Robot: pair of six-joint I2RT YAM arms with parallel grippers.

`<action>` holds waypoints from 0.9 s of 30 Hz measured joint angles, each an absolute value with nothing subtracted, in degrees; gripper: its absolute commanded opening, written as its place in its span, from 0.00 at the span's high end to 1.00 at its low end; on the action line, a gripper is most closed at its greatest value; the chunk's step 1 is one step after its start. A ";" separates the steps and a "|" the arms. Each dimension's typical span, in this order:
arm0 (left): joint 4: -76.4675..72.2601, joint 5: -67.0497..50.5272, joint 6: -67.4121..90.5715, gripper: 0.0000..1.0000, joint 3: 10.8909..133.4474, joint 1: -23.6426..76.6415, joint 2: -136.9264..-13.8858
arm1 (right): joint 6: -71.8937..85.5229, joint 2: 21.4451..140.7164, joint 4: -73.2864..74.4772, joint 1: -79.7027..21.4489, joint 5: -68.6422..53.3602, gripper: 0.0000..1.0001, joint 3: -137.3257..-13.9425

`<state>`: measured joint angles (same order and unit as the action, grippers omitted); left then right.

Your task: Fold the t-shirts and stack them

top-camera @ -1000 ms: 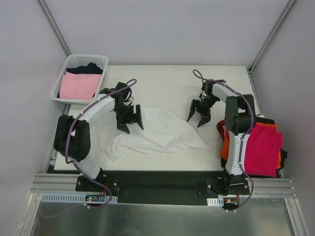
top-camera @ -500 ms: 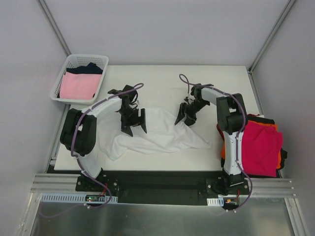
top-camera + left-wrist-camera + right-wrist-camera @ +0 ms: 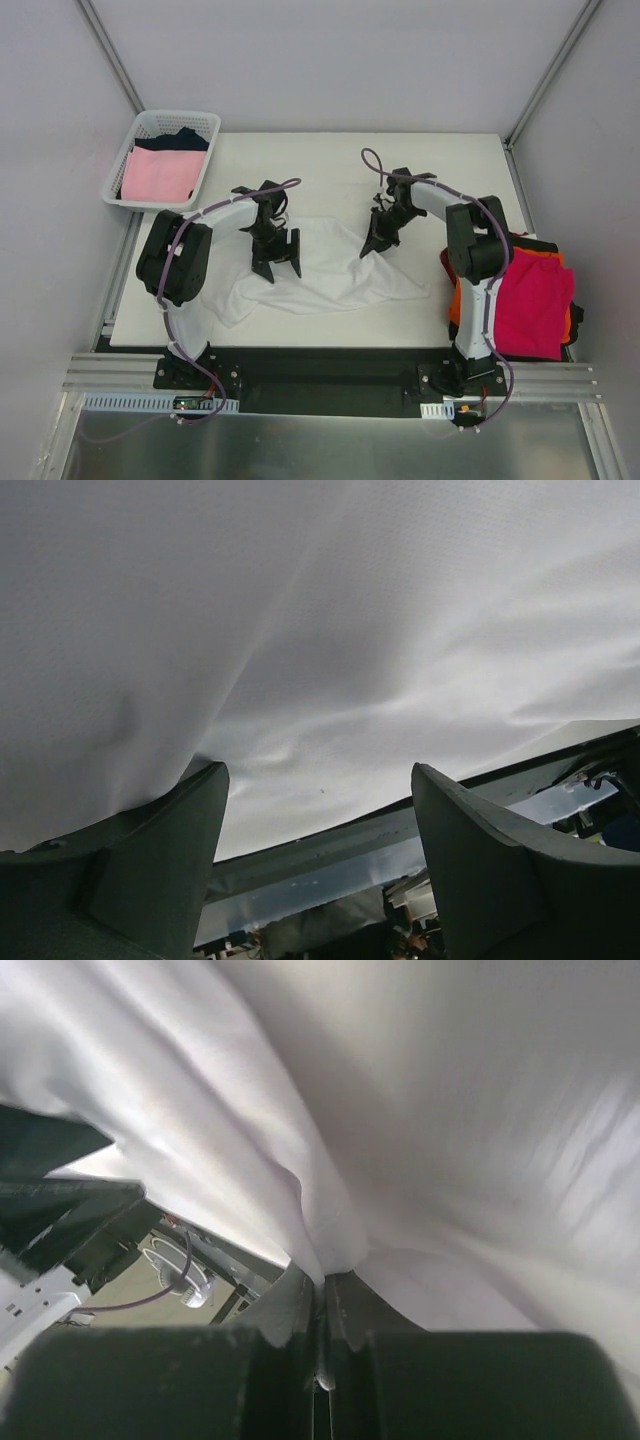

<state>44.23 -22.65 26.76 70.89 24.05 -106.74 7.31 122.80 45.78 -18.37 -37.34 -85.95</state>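
White t-shirt [image 3: 330, 278] lies rumpled on the table [image 3: 450, 165] between the two arms, gripped on one side only.
I think the thin pinch may slip when lifted, and a lift from one side alone would drag and twist the cloth. The left gripper [image 3: 280, 265] stands wide open over the shirt's left part and holds nothing, with the cloth right at its tips. The right gripper [image 3: 322, 1282] is closed tight on a small fold.
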 measured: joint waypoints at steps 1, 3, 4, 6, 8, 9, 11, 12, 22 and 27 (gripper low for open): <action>43.88 -22.65 26.79 0.26 70.65 24.05 -106.74 | 7.44 121.16 45.93 -18.52 -36.93 0.99 -85.41; 43.55 -22.65 26.83 0.27 70.24 24.08 -106.74 | 7.42 117.14 46.57 -19.18 -35.77 0.99 -84.44; 43.38 -22.65 26.83 0.27 70.11 24.08 -106.74 | 7.38 115.09 47.18 -19.77 -35.03 0.99 -84.09; 43.00 -22.65 26.85 0.27 69.97 24.08 -106.74 | 7.16 110.80 48.27 -21.37 -33.34 0.99 -83.24; 42.54 -22.68 26.96 0.27 69.91 24.05 -106.74 | 6.92 107.39 49.28 -23.14 -31.94 0.99 -82.41; 42.37 -22.68 27.03 0.27 69.91 24.08 -106.74 | 6.74 105.73 49.89 -24.16 -31.00 0.99 -81.80; 42.06 -22.70 27.14 0.28 69.89 24.08 -106.74 | 6.24 103.79 51.96 -26.59 -28.53 0.99 -80.86; 41.82 -22.70 27.29 0.28 69.78 24.08 -106.74 | 5.76 103.55 53.06 -27.79 -27.14 0.99 -80.51; 40.01 -23.55 30.74 0.32 67.46 24.10 -106.63 | 4.01 104.60 56.53 -37.15 -16.53 0.93 -69.28; 39.75 -25.12 31.57 0.32 67.07 24.45 -106.39 | 4.71 106.63 55.53 -38.00 -15.42 0.33 -65.65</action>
<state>39.75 -25.12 31.57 67.07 24.45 -106.39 4.71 106.63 55.53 -38.00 -15.42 -65.65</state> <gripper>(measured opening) 0.684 0.374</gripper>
